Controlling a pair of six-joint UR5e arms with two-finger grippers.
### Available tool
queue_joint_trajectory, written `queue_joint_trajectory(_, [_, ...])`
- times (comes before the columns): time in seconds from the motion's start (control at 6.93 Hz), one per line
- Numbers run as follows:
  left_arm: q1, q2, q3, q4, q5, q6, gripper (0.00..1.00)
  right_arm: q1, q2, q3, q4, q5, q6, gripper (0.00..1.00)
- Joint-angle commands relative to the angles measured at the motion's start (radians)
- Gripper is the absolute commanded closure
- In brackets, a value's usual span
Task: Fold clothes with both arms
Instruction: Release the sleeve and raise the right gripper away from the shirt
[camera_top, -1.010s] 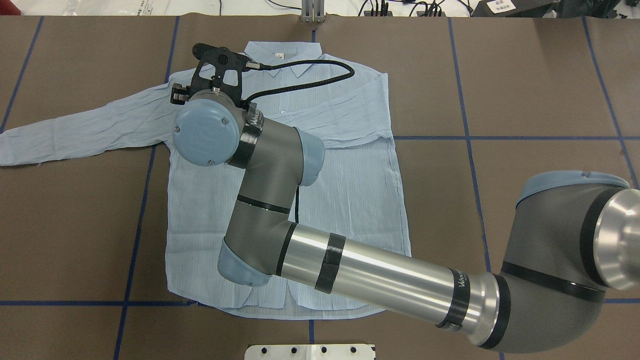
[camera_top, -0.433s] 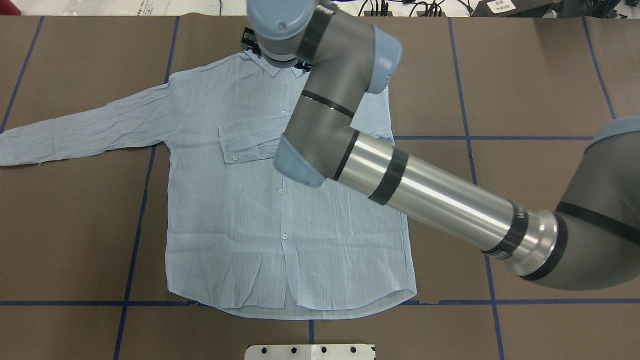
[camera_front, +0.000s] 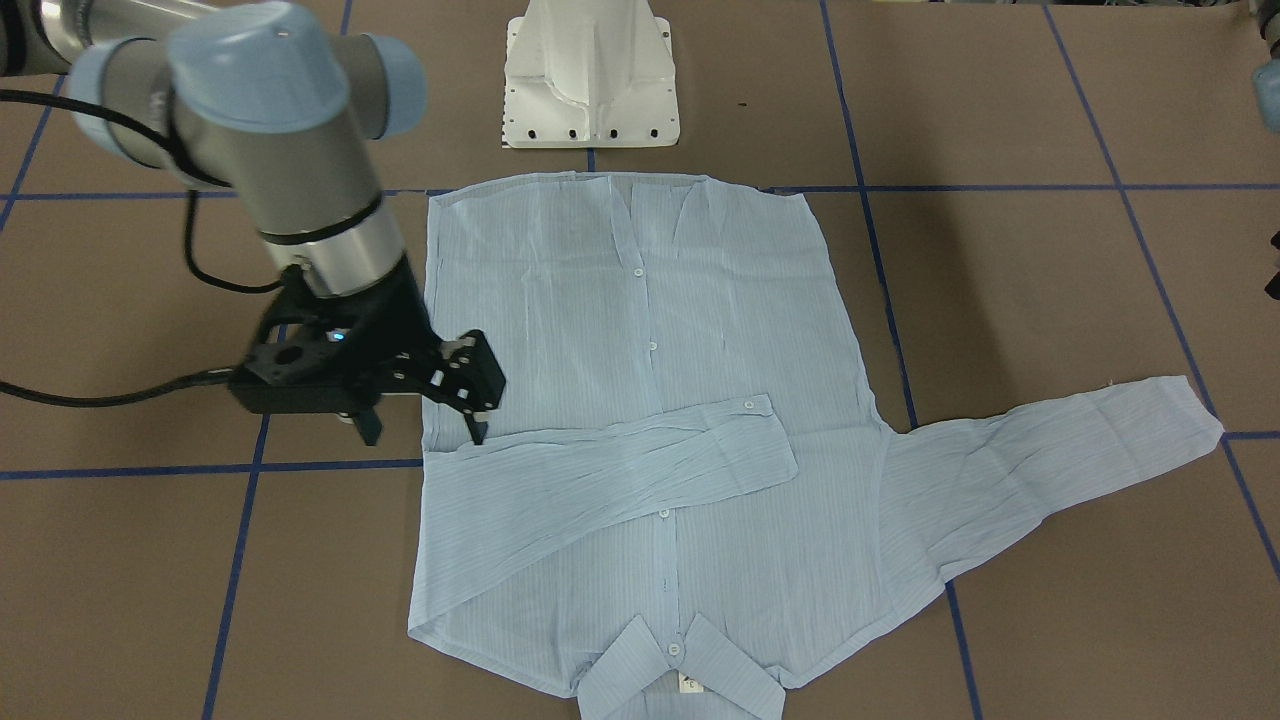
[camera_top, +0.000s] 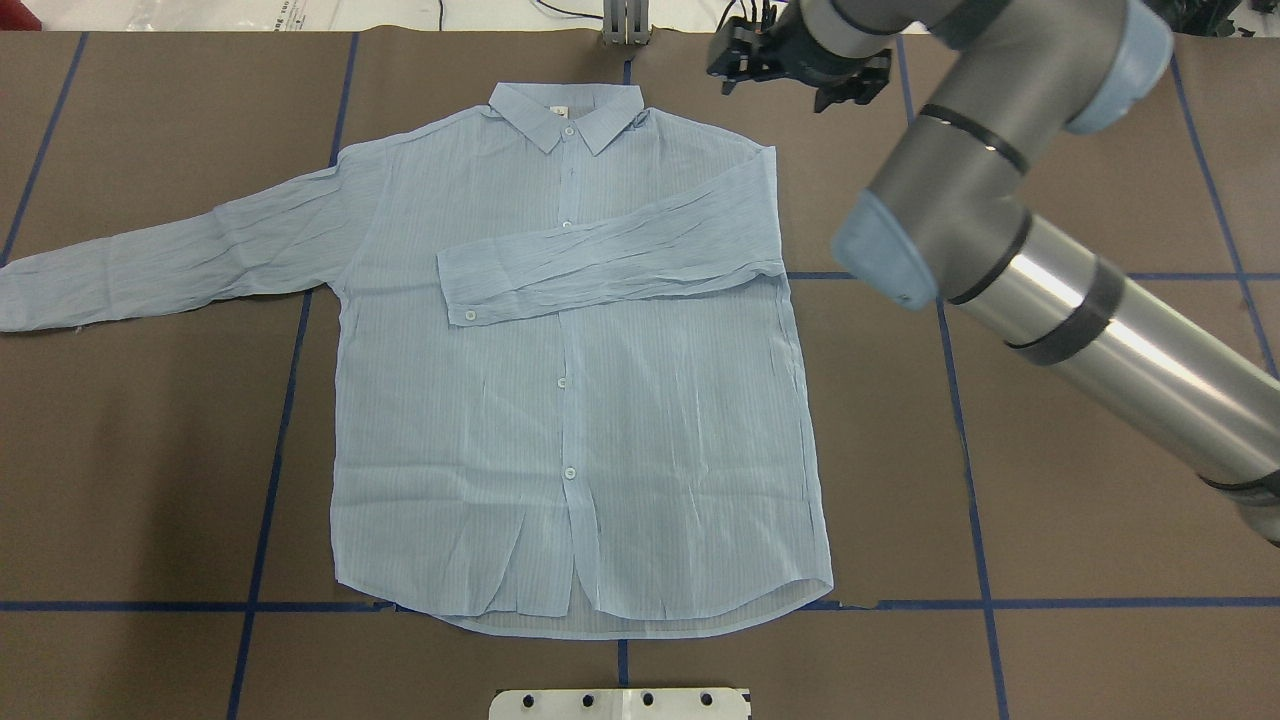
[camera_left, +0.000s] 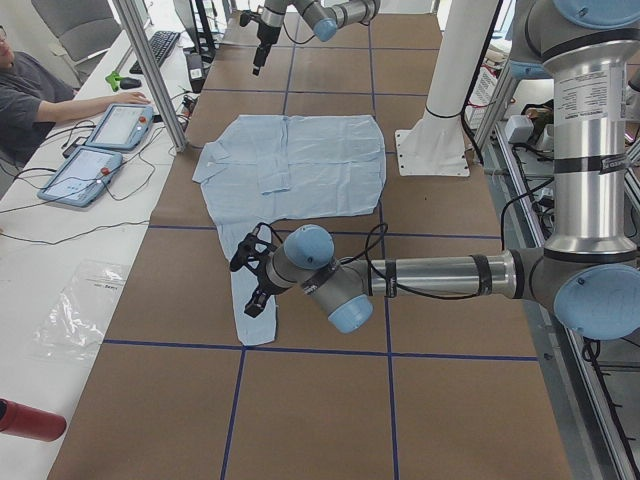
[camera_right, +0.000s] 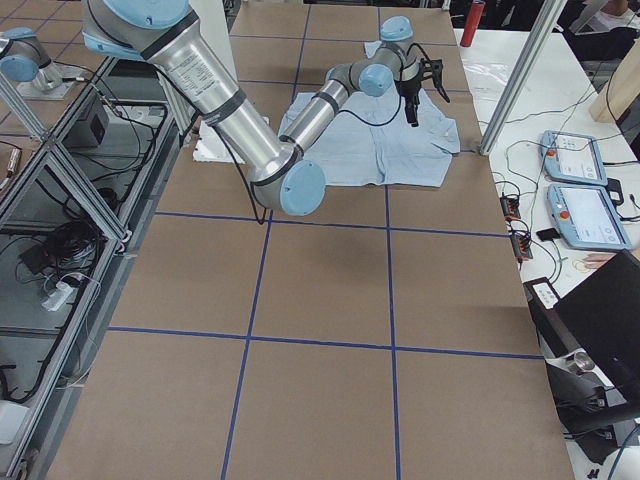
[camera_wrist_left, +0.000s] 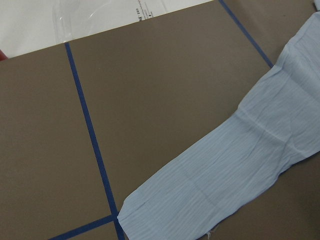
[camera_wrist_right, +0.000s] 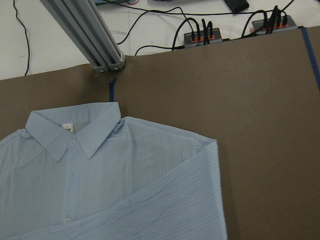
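Observation:
The pale-blue shirt (camera_top: 560, 420) lies flat and buttoned on the brown table, collar (camera_top: 565, 110) at the far side. One sleeve (camera_top: 610, 255) is folded across the chest. The other sleeve (camera_top: 170, 255) stretches out to the left. My right gripper (camera_front: 424, 432) hangs open and empty just off the shirt's edge (camera_front: 440, 400), beside the folded sleeve's shoulder. The right wrist view looks down on the collar (camera_wrist_right: 75, 132). My left gripper (camera_left: 252, 290) hovers over the outstretched sleeve's cuff (camera_wrist_left: 165, 205). It is open.
The white pedestal (camera_front: 590, 80) stands at the near table edge behind the hem. An aluminium post (camera_top: 625, 25) and cables with power strips (camera_wrist_right: 202, 35) line the far edge. A person sits at a side desk with tablets (camera_left: 120, 125). Blue tape lines cross the table.
My right arm has swung from over the shirt's left shoulder, past the collar, to beyond the right shoulder. The shirt has not moved.

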Motion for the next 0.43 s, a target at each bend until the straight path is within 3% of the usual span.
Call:
queue_joint_trajectory(0.0, [0.101,0.002,0.111,-0.167,0.1,-0.142,0.1,0.156,-0.229,0.145,0.006,0.167,-0.266,0.0])
queue_joint_trajectory(0.29, [0.139,0.0,0.2,-0.262,0.105,-0.233,0.26,0.244,-0.336,0.202,0.008,0.26,-0.391,0.0])
